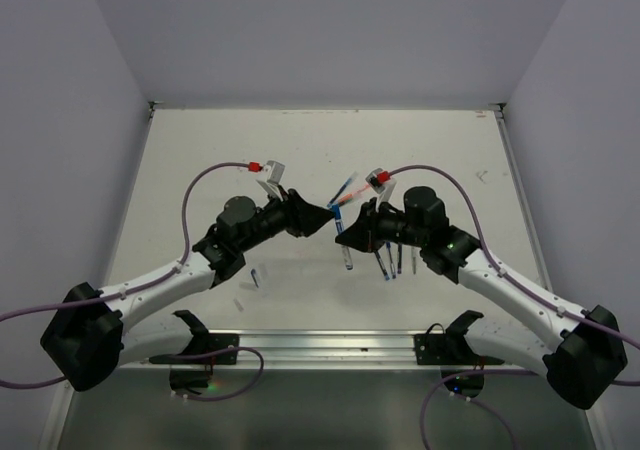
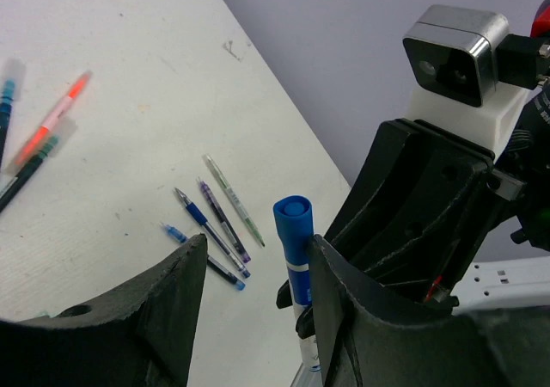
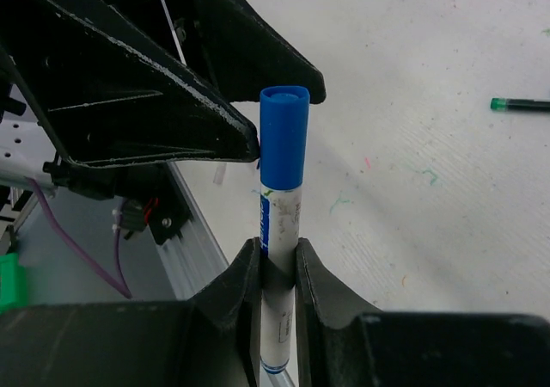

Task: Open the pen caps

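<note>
Right wrist view: right claw (image 3: 277, 262) is seen closed on the white barrel of a pen (image 3: 277, 224), which is held upright between both fingers. Cap (image 3: 284, 138), blue, is seated on the pen's upper end, above those fingers and clear of them.

Left wrist view: left claw (image 2: 258, 242) is found partly open, its fingers spread wider than the cap. The cap is placed between them, close to the right-hand finger in this view, with a plain gap to the other. Nothing is gripped by this claw. In the right wrist view one of its fingers is seen just beside the cap; contact cannot be told.

Worktop (image 2: 129, 43): four loose pens (image 2: 223, 219) are noted lying close together, roughly parallel. An orange-red pen (image 2: 53, 119) is seen well apart from them, with darker pens cut off at the frame's left edge.

Top external view: both claws are seen tip to tip over the middle of the worktop, with the held pen between them. The four loose pens are partly hidden beneath the right arm.
</note>
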`<state>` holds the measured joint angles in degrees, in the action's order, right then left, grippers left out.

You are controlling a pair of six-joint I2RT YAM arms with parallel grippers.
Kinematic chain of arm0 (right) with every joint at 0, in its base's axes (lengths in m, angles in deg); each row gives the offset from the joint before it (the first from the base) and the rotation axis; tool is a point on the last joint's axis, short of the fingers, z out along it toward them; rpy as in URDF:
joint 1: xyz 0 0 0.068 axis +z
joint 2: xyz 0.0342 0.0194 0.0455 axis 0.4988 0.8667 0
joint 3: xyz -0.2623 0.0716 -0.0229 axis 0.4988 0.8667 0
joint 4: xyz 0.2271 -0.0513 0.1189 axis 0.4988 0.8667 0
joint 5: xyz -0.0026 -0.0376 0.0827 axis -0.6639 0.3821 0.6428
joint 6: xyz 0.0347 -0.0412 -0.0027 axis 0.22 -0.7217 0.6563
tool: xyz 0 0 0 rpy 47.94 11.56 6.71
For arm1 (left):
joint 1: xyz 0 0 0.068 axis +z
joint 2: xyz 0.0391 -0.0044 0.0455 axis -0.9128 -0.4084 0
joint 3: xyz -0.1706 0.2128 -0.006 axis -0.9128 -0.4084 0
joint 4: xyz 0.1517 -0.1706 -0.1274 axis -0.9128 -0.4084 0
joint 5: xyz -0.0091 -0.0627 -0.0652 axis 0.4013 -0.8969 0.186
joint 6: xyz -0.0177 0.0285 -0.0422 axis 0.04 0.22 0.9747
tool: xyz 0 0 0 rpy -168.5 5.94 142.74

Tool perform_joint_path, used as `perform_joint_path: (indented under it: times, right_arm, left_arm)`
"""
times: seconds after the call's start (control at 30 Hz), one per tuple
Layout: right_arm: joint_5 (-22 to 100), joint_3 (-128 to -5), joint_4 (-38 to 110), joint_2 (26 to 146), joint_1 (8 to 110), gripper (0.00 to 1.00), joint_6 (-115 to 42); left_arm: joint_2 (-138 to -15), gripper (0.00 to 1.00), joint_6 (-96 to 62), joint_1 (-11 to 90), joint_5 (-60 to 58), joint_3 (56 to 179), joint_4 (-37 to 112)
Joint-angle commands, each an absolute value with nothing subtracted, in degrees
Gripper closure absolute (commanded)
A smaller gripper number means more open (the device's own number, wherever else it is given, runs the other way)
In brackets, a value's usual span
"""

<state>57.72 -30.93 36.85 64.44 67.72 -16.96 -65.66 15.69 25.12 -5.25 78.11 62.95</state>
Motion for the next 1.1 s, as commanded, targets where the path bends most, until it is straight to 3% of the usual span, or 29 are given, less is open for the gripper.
perform_joint_path:
  times: [0.0, 0.63, 0.8, 0.83, 0.87, 1.07]
  right_arm:
    - [64.27, -30.17, 36.08, 63.07, 67.71, 1.0, -19.21]
    - [65.32, -30.17, 29.57, 67.11, 67.63, 1.0, -15.69]
    - [65.24, -30.25, 29.22, 67.82, 67.72, 1.0, -15.61]
    - [65.15, -30.17, 29.13, 68.08, 67.72, 1.0, -15.52]
    - [65.06, -30.17, 29.13, 68.17, 67.63, 1.0, -15.43]
    - [59.45, -29.99, 33.61, 68.26, 67.72, 1.0, -16.92]
  left_arm:
    - [-67.48, 0.47, 16.02, 25.38, -11.89, 79.07, 69.52]
    - [-68.1, 0.48, 19.8, 25.2, -14.45, 76.6, 74.64]
    - [-68.71, 0.66, 19.97, 25.2, -14.89, 77.3, 74.65]
    - [-69.15, 0.85, 20.15, 25.2, -14.71, 77.65, 74.38]
    - [-69.33, 0.97, 20.33, 25.2, -14.45, 77.92, 73.86]
    - [-69.33, 1.0, 22.96, 25.12, -4.54, 80.29, 63.85]
